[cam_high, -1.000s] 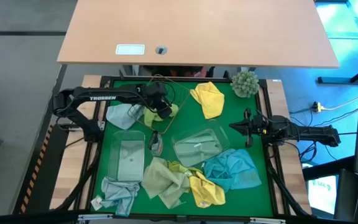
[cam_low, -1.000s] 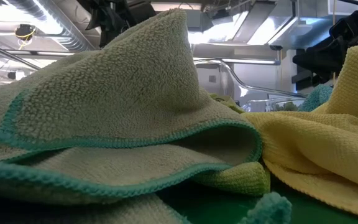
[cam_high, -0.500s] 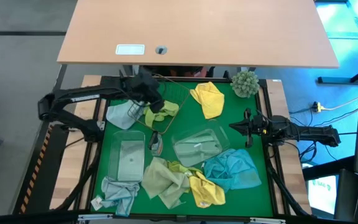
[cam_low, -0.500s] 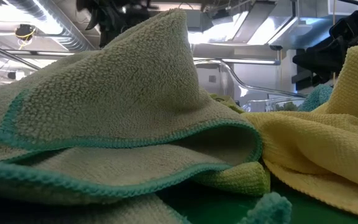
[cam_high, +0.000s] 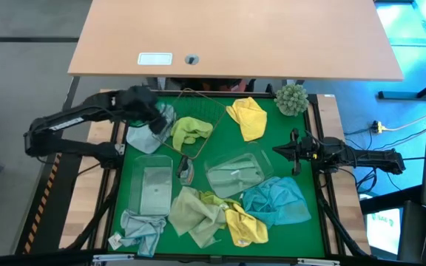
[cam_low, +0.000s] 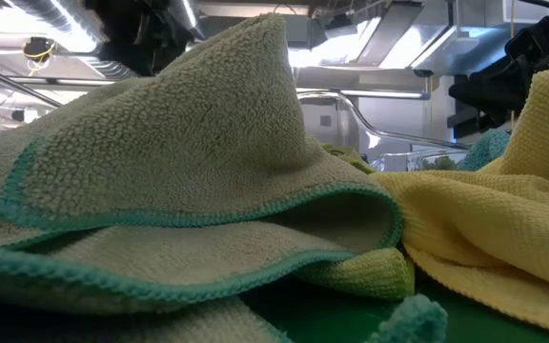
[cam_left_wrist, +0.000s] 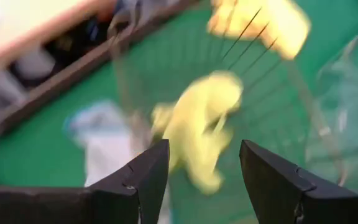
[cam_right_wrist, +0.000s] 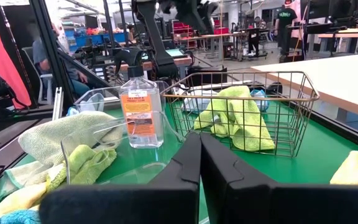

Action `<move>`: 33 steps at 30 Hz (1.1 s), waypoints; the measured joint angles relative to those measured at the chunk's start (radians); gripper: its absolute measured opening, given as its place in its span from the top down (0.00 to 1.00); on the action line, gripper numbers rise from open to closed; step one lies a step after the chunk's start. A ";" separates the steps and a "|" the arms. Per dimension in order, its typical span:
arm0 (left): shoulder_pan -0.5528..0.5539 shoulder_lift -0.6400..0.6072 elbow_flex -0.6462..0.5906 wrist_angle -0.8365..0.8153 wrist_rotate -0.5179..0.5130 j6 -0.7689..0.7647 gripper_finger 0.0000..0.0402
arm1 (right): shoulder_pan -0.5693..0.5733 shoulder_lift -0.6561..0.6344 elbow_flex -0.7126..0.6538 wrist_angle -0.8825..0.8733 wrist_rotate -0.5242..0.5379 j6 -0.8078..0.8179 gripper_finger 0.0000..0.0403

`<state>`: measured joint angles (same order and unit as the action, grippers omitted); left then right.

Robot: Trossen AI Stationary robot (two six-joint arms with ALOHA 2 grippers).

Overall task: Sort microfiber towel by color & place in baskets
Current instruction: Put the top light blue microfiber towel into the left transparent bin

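A: Release confirmed. We see the left gripper pulled back to the table's left edge, jaws spread and empty; a second ago it hung over the wire basket and the lime green towel, which now lies inside that basket.

B: So one towel is sorted, we judge. Count, left to right?

A: We note a grey-blue towel beside the wire basket, another grey-blue one at the front, a pale olive towel, two yellow towels, a teal towel. Baskets: three, one wire, two clear tubs.

B: Right gripper?

A: Waiting at the right edge, fingers pressed together.
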<state>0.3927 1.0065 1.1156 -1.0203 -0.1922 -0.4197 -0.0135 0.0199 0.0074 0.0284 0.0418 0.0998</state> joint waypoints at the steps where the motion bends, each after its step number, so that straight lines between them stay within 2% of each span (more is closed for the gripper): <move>1: 0.000 -0.009 0.000 -0.050 -0.002 -0.026 0.53 | 0.000 0.000 0.000 0.000 0.000 0.000 0.99; 6: 0.000 -0.020 0.000 -0.289 0.004 -0.126 0.53 | 0.000 0.000 0.000 0.000 0.000 0.000 0.99; 10: 0.000 -0.009 0.000 -0.371 0.000 -0.129 0.53 | 0.000 0.000 0.000 0.000 0.000 0.000 0.99; 16: 0.000 0.009 -0.031 -0.374 0.000 -0.123 0.53 | 0.000 0.000 0.000 0.000 0.000 0.000 0.99; 23: 0.000 0.009 -0.190 -0.373 0.026 -0.121 0.53 | 0.000 0.000 0.000 0.000 0.000 0.000 0.99; 33: 0.000 0.009 -0.407 -0.169 0.031 -0.126 0.53 | 0.000 0.000 0.000 -0.001 0.000 0.000 0.99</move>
<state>0.3927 1.0157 0.7088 -1.1895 -0.1614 -0.5452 -0.0135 0.0196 0.0074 0.0277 0.0418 0.0994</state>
